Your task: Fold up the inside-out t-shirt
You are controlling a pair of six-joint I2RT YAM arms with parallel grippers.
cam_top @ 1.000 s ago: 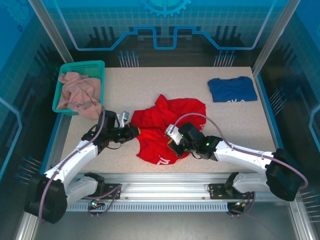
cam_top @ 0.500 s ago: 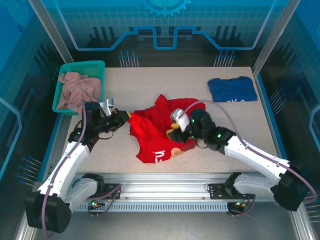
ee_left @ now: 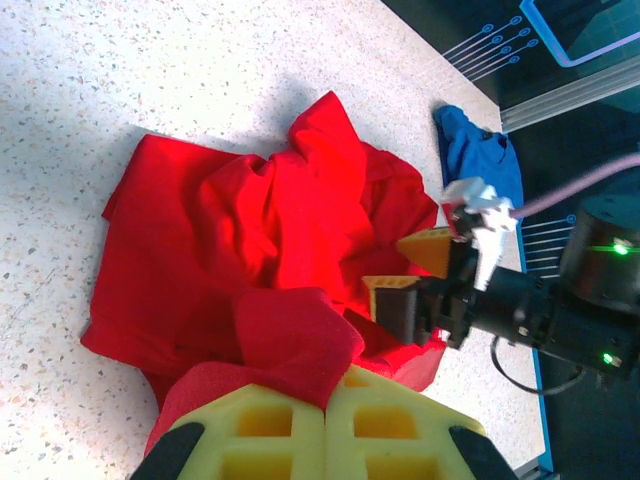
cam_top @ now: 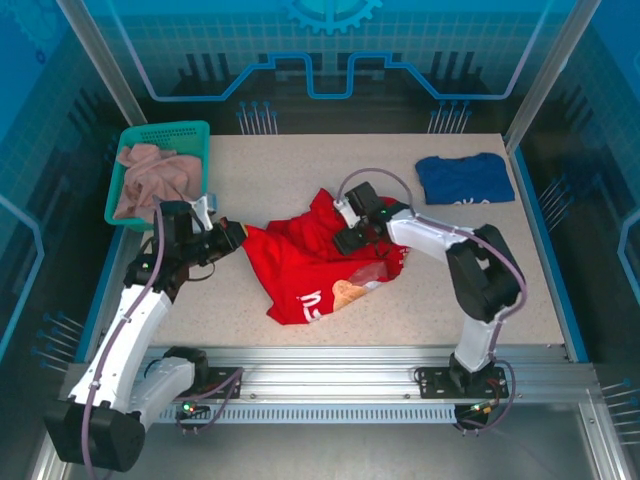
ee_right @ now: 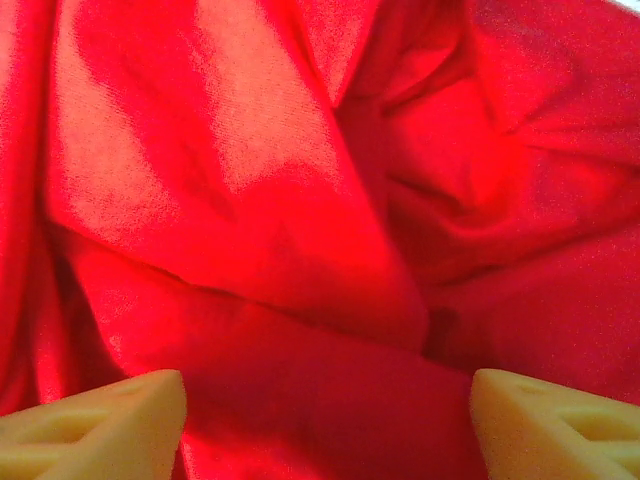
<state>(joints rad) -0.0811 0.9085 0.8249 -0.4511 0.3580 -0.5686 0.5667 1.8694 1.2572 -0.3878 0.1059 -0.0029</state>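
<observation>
The inside-out t-shirt [cam_top: 300, 265] lies crumpled on the middle of the table, bright red, with a white and orange print [cam_top: 335, 296] near its front edge. My left gripper [cam_top: 236, 238] is at the shirt's left edge and is shut on a fold of red cloth [ee_left: 290, 340]; in the left wrist view its gripper [ee_left: 328, 398] shows the yellow fingers pressed together. My right gripper [cam_top: 347, 240] hovers over the shirt's far right part. It stands open [ee_right: 325, 425], with red cloth [ee_right: 300, 200] below and between the tips, not pinched.
A green basket [cam_top: 165, 133] at the back left holds a pale pinkish-beige garment [cam_top: 150, 185]. A dark blue t-shirt [cam_top: 463, 178] lies at the back right, also seen as blue cloth [ee_left: 480, 160] from the left wrist. Bare table [cam_top: 280, 165] lies behind the shirt.
My right gripper has opened, let go of the cloth and moved back over the shirt's far part. My left gripper has drawn the shirt's left edge farther left.
</observation>
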